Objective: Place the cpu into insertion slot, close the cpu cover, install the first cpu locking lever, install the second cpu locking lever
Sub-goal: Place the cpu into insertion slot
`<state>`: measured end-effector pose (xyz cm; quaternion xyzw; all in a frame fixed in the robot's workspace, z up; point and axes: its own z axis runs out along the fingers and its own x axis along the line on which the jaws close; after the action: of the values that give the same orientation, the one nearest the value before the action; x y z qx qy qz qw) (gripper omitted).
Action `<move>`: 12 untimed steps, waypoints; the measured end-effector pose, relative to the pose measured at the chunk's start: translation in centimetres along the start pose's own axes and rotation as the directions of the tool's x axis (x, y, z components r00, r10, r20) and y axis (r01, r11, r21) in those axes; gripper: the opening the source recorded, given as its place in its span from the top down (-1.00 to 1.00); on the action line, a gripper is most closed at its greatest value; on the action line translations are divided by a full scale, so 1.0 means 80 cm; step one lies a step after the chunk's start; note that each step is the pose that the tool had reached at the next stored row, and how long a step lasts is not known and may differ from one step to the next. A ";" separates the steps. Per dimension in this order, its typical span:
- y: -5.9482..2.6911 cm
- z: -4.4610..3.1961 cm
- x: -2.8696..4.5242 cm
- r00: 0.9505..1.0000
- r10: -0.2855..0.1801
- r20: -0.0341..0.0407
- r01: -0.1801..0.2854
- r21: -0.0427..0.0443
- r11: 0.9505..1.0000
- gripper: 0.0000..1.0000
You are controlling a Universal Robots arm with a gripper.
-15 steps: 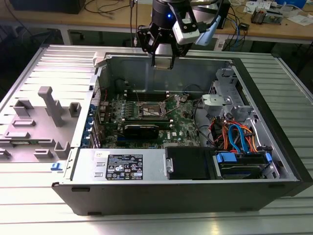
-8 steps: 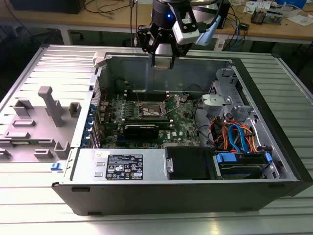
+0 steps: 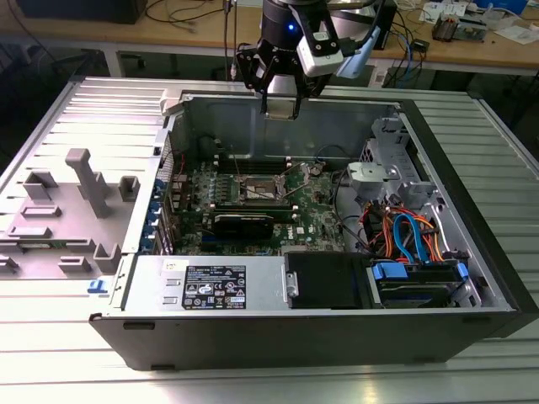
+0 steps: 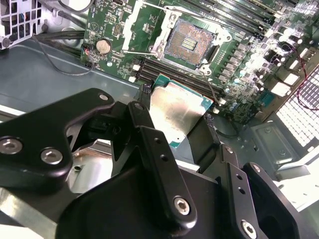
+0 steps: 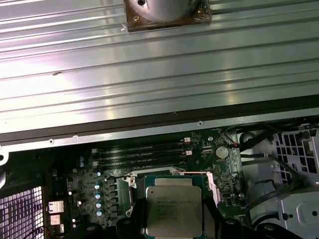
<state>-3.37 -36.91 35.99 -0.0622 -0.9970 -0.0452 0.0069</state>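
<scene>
Grey ribbed table (image 3: 472, 374) carries the open case (image 3: 295, 335); the tool (image 3: 280, 108) clasps the cpu (image 5: 173, 211).

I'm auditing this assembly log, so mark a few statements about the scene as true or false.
1. The gripper holds the cpu. True.
2. The cpu sits in the insertion slot. False: the slot is empty, its dark centre bare.
3. The cpu cover is shut. False: it stands swung open beside the slot.
4. The case lies open, its green motherboard showing. True.
</scene>
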 end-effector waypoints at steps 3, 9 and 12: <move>0.000 0.0000 0.0000 1.000 0.002 0.000 -0.002 0.000 1.000 -0.09; 0.000 0.0000 0.0000 1.000 0.005 0.000 -0.005 0.000 1.000 -0.09; 0.000 0.0000 0.0000 1.000 0.006 0.001 -0.006 0.000 1.000 -0.09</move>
<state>-3.37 -36.91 35.99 -0.0654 -0.9968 -0.0452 0.0067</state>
